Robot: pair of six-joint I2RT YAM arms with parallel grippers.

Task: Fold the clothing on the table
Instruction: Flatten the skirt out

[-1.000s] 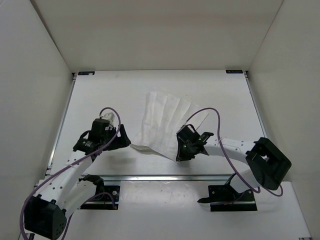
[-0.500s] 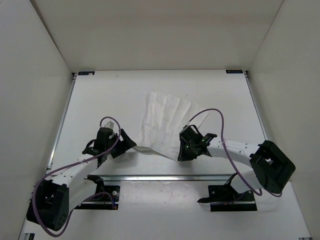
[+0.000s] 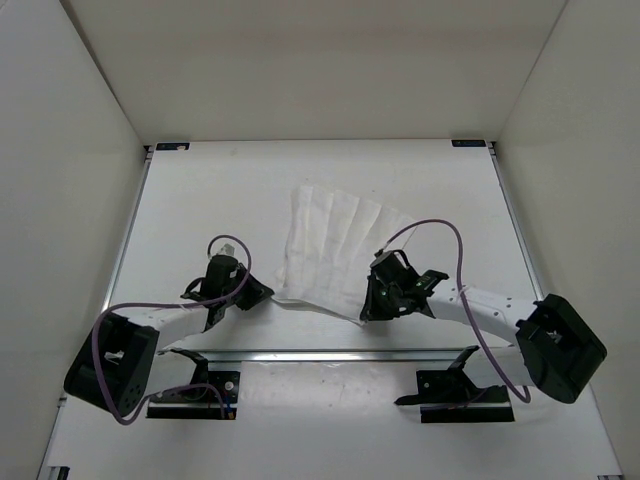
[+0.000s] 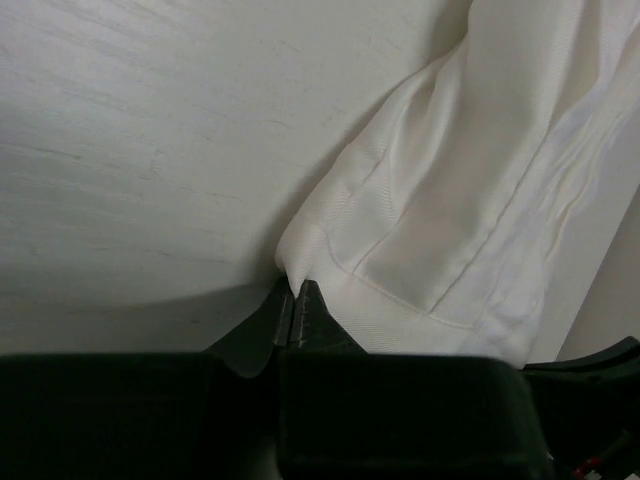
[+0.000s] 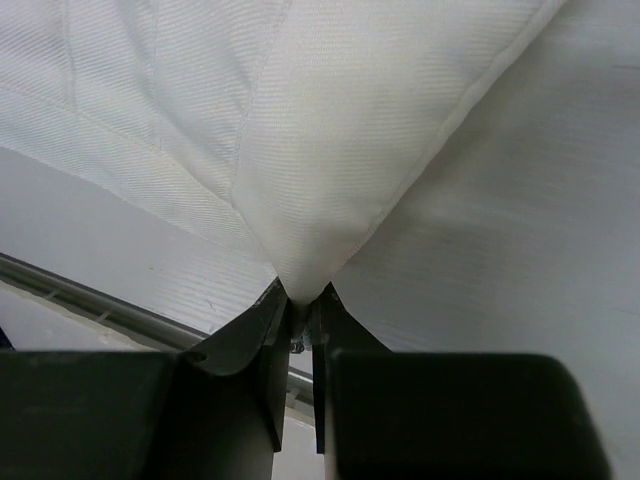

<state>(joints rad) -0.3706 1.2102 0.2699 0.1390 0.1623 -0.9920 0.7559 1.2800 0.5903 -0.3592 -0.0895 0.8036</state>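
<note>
The thin white fabric clothing with parallel crease lines (image 3: pixel 335 245) lies spread on the flat white matte bench (image 3: pixel 200 200). It stretches away from and between the two pincers, and its near edge runs from one to the other.

The left pincer (image 4: pixel 297 300) is clamped on the cloth's near-left corner, with its jaws pressed together and only a small nib of fabric pinched at their tips. The rest of the cloth fans out ahead and to that pincer's right. The right pincer (image 5: pixel 300 305) is likewise closed on the near-right corner, and the fabric rises from its tips in a soft peak.

The cloth looks light and limp. It drapes, puckers at each pinch and keeps its creases, so it should bend wherever it is led and sag in the span between the pincers. The fine woven surface looks likely to slide easily over the smooth bench.

The corners are the sensible holds. The left bite looks shallow, though, and a quick or uneven lift could pull the fabric out of it. Lifting both corners together would probably keep the edge taut enough to fold squarely.
</note>
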